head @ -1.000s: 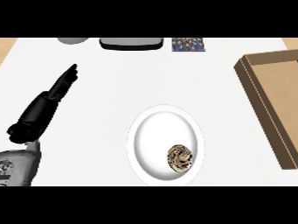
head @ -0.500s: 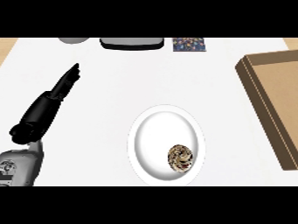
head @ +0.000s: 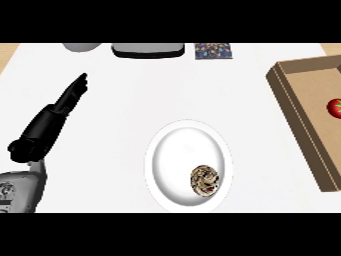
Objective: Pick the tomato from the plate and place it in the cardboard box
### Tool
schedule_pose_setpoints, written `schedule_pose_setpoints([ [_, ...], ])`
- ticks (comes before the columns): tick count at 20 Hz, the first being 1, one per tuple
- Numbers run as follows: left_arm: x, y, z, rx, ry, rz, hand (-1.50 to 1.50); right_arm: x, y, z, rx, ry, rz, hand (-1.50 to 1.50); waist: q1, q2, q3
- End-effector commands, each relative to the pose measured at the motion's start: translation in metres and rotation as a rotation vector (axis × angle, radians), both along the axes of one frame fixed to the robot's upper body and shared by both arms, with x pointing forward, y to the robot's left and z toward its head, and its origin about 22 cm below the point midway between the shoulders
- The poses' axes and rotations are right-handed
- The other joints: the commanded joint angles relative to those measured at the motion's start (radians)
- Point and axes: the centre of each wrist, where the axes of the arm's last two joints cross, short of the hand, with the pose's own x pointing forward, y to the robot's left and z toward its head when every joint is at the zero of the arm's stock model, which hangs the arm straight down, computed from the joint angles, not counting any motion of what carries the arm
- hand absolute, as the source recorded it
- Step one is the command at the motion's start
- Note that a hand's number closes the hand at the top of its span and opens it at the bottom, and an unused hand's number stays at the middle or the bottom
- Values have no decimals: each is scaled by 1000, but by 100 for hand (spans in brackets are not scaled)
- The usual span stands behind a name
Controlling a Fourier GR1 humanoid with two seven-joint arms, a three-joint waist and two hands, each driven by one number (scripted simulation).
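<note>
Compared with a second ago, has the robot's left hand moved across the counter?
No. The left hand lies where it did, fingers straight, the same gap between it and the white plate to its right.

The tomato (head: 340, 108) is bright red with a small green stalk top. It shows against the plain brown cardboard box (head: 298, 116), whose inner walls are a slightly darker tan. The plate (head: 177, 160) is white, shading to pale grey around its inner rim. On it a round thing (head: 205, 180) is mottled in brown, cream and dark streaks. The surface (head: 136, 95) is white, with a light wood tone at its left and right far corners. The left robot hand (head: 55, 117) is black, on a grey forearm (head: 14, 190). At the far edge stand a pale grey object with a black base (head: 148, 50), a grey round thing (head: 81, 47), and a dark blue square (head: 214, 51) speckled with many colours.
</note>
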Motion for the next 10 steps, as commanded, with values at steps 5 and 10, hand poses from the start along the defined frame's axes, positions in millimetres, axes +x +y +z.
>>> schedule_pose_setpoints([
  [5, -4, 6, 5, 10, -13, 0, 0, -31, -39, -3, 381, -469, -265, -150, 5, 4, -1],
  [10, 2, 27, 7, 6, 0, -15, 0, -69, -67, -38, 362, -545, -328, -150, 11, 7, -2],
])
